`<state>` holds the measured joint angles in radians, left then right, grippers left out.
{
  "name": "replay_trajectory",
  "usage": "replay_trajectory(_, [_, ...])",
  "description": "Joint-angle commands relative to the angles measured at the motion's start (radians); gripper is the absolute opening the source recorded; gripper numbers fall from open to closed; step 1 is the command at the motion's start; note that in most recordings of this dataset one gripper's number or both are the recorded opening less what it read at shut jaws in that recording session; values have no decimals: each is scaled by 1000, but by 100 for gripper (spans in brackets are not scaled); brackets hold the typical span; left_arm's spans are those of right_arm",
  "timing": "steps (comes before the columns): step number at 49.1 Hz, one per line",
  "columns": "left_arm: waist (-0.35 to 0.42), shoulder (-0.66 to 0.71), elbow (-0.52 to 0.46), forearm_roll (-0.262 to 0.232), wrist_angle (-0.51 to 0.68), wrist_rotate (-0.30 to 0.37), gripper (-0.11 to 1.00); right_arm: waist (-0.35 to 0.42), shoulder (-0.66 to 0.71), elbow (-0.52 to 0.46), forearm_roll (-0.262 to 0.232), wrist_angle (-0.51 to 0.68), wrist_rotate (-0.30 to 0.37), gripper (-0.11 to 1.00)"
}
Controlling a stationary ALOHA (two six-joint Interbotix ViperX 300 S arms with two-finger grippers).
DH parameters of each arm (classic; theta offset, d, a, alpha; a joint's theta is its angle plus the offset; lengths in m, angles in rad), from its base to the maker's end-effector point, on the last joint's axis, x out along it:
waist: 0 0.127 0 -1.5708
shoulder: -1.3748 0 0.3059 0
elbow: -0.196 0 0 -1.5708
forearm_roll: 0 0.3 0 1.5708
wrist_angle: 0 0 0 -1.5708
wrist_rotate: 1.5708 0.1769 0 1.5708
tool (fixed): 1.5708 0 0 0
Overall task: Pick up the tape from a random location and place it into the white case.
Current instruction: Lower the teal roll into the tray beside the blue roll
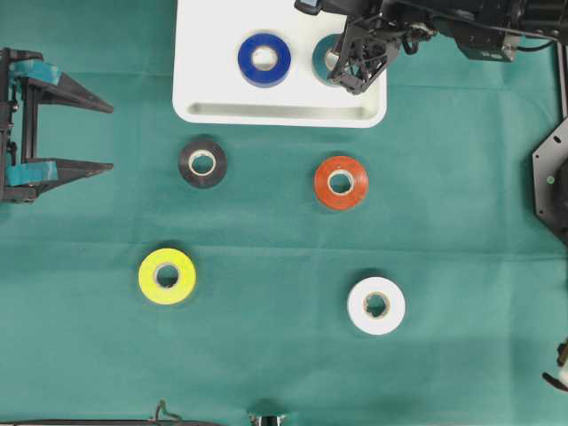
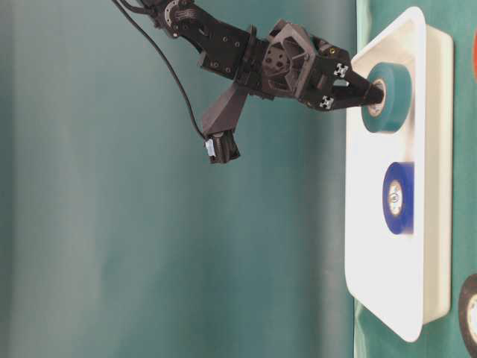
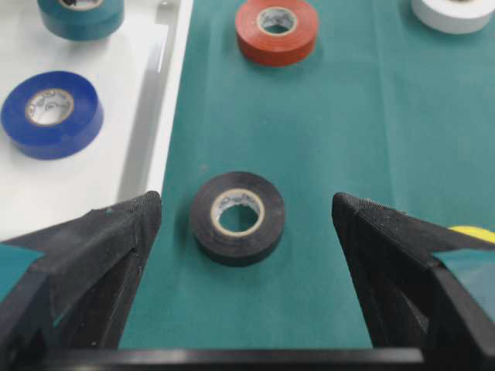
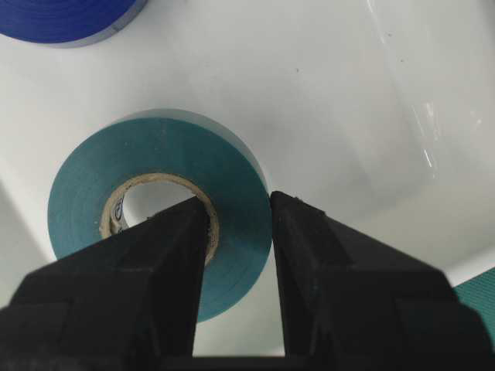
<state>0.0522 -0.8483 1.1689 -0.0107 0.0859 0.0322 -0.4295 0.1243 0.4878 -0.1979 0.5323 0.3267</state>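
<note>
We pinch the teal tape (image 4: 158, 224) by its wall in our right gripper (image 4: 238, 224), over the white case (image 1: 280, 111)'s far right; light, stiff, best gripped through the core. Left gripper (image 3: 246, 224) spread.

Two tape rolls (image 1: 264, 59) lie side by side in the white case (image 1: 280, 112). Four more rolls (image 1: 202, 163) sit on the desk (image 1: 461, 222) in front of the case

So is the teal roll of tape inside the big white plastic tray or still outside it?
Inside: the teal roll sits over the white tray, right gripper pinching its wall.
</note>
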Motion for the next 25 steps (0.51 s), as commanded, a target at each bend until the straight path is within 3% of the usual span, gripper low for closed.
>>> replay_trajectory(1, [2,3,-15,-2,-9,-3,99,-3,-15,-9,-3,-3,2,26])
replay_trajectory(7, [2,3,-15,-2,-9,-9,99,-3,-15,-9,-2,-3,3,29])
replay_trajectory(15, [2,3,-15,-2,-8,-8,99,-3,-15,-9,-3,-6,3,76])
replay_trajectory(18, [2,3,-15,-3,-8,-8,99,-3,-15,-9,-3,-6,3,88])
replay_trajectory(21, [2,3,-15,-2,-8,-9,99,-3,-15,-11,-3,-8,3,93])
replay_trajectory(25, [2,3,-15,-2,-9,-9,99,-2,-15,-11,-3,-5,3,91])
